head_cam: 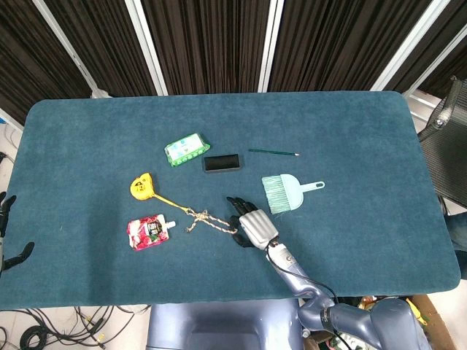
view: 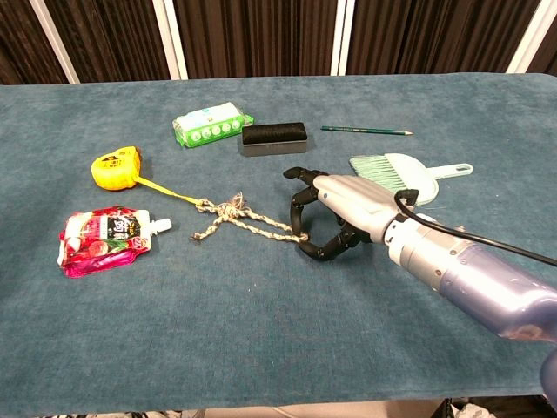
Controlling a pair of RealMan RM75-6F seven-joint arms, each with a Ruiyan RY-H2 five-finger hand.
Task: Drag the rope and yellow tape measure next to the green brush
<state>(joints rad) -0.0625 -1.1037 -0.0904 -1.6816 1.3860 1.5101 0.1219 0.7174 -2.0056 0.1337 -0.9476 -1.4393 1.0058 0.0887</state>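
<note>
The braided rope (head_cam: 208, 219) (view: 244, 219) lies left of the table's middle, knotted to the strip pulled out of the yellow tape measure (head_cam: 142, 187) (view: 117, 168). The green brush (head_cam: 283, 192) (view: 396, 170) lies flat to the right, handle pointing right. My right hand (head_cam: 252, 224) (view: 335, 209) sits between rope and brush, fingers spread and curved, with its fingertips (view: 301, 233) arched over the rope's right end. I cannot tell if they touch it. My left hand (head_cam: 9, 240) shows only at the table's far left edge, fingers apart and holding nothing.
A red drink pouch (head_cam: 149, 232) (view: 100, 239) lies below the tape measure. A green wipes pack (head_cam: 187, 149) (view: 211, 124), a black box (head_cam: 222, 162) (view: 273, 138) and a pencil (head_cam: 273, 152) (view: 365, 131) lie in a row behind the brush.
</note>
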